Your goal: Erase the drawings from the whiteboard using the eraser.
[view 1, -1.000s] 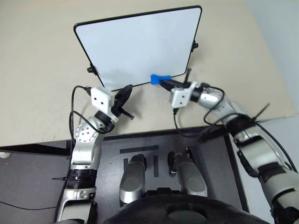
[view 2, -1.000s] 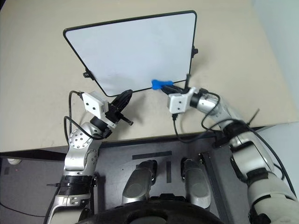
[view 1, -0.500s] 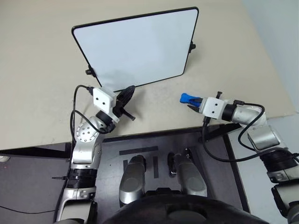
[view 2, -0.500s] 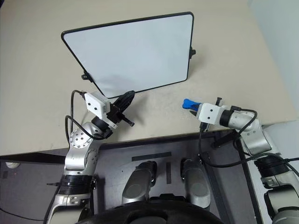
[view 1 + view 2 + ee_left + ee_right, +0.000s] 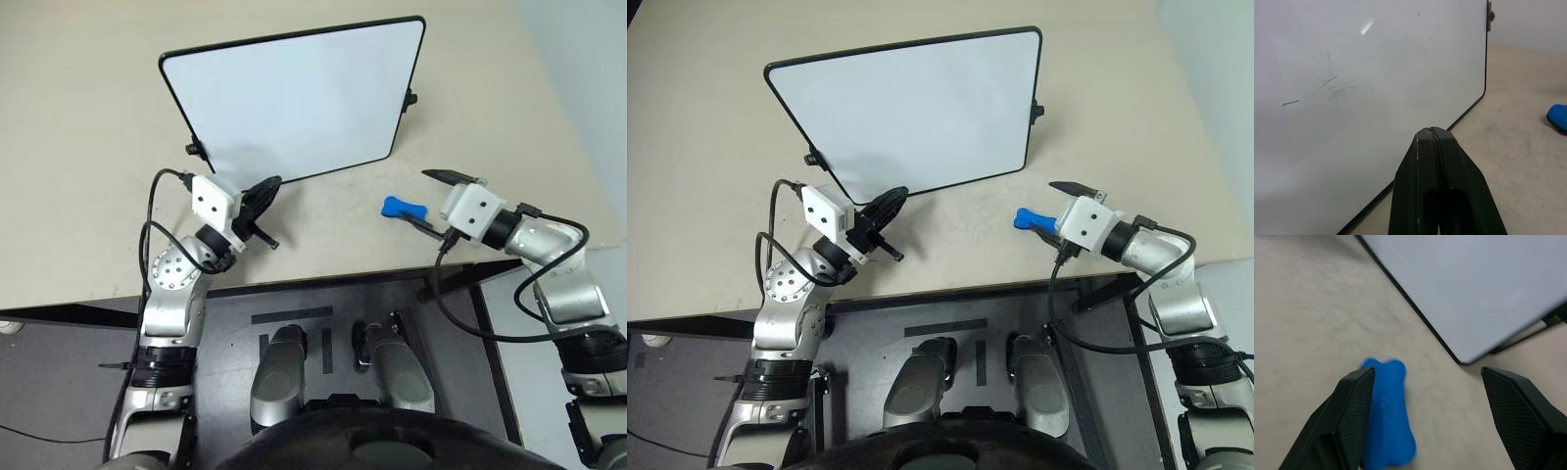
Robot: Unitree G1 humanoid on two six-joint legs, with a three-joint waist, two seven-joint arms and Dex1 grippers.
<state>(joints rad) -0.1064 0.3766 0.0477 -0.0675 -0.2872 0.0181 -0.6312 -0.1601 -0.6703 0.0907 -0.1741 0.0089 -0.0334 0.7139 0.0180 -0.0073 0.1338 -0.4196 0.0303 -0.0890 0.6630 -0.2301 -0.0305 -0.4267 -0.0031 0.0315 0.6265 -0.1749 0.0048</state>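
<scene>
The whiteboard (image 5: pixel 294 98) lies on the beige table, its surface plain white in the head views. In the left wrist view the drawings (image 5: pixel 1332 88) show as a few faint thin dark strokes on it. My left gripper (image 5: pixel 266 188) is shut, its tip at the board's near edge. The blue eraser (image 5: pixel 402 207) lies on the table to the right of the board's near right corner. My right gripper (image 5: pixel 433 201) stands open just right of it. The eraser (image 5: pixel 1387 416) sits beside one finger (image 5: pixel 1352 411), with the jaws wide apart and not clamping it.
The beige table (image 5: pixel 78 147) ends in a front edge (image 5: pixel 323 279) just below both grippers, with a dark surface beyond it. A small black knob (image 5: pixel 410 97) sticks out from the board's right side. The table's right edge runs close to my right arm.
My right gripper has pulled away from the board's near edge to the right and opened. The eraser it held now lies on the table. The left arm has stayed put.
</scene>
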